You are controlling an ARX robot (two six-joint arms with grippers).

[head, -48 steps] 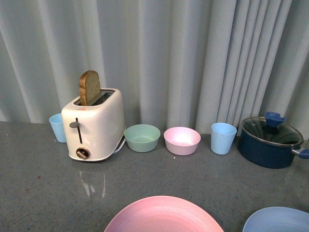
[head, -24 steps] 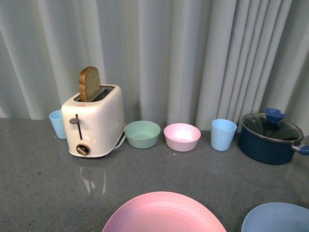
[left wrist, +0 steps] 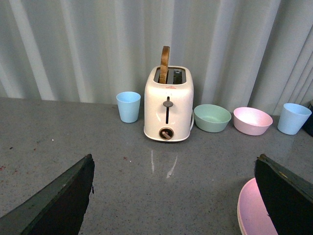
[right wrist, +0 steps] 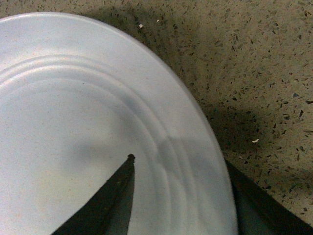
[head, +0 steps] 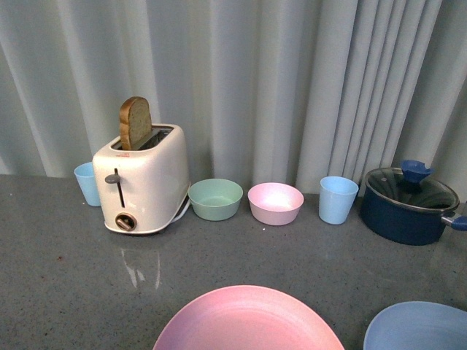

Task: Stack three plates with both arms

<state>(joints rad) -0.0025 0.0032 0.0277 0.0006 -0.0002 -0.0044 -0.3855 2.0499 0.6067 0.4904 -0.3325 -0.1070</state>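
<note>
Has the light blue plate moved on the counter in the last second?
No. The light blue plate and the dark blue pot both sit higher in the front view, gap unchanged: the view shifted, not the plate.

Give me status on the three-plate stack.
Done: nothing stacked; the large round pink plastic plate and large round light blue plastic plate lie apart. In hand: right gripper straddles the blue plate's rim, grip unclear; left gripper open, empty. Left: all stacking; beige plate not in view.
</note>
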